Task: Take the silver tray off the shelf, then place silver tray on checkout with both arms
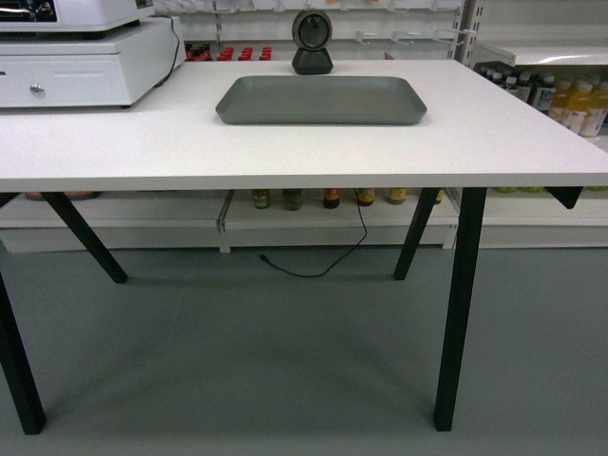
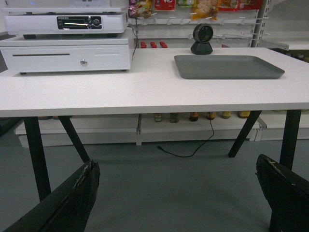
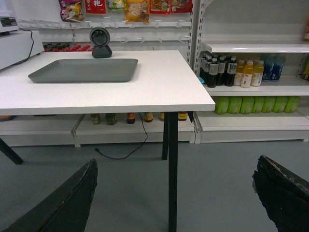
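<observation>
The silver tray (image 1: 321, 101) lies flat on the white checkout (image 1: 285, 152), just in front of the black scanner (image 1: 312, 43). It also shows in the left wrist view as the silver tray (image 2: 227, 66) and in the right wrist view as the silver tray (image 3: 84, 70). Neither arm appears in the head view. My left gripper (image 2: 176, 181) hangs open below the tabletop's level, over the grey floor, with nothing between its fingers. My right gripper (image 3: 174, 179) is open too, low and back from the table's right front leg (image 3: 172, 169). The shelf (image 3: 251, 48) with drink bottles stands at the right.
A white cash register on a drawer (image 1: 81, 57) fills the checkout's left rear corner. Slanted dark legs (image 1: 85, 237) hold the table up. A black cable (image 1: 313, 266) trails on the floor beneath. Low shelves with bottles (image 1: 323, 198) run behind the table.
</observation>
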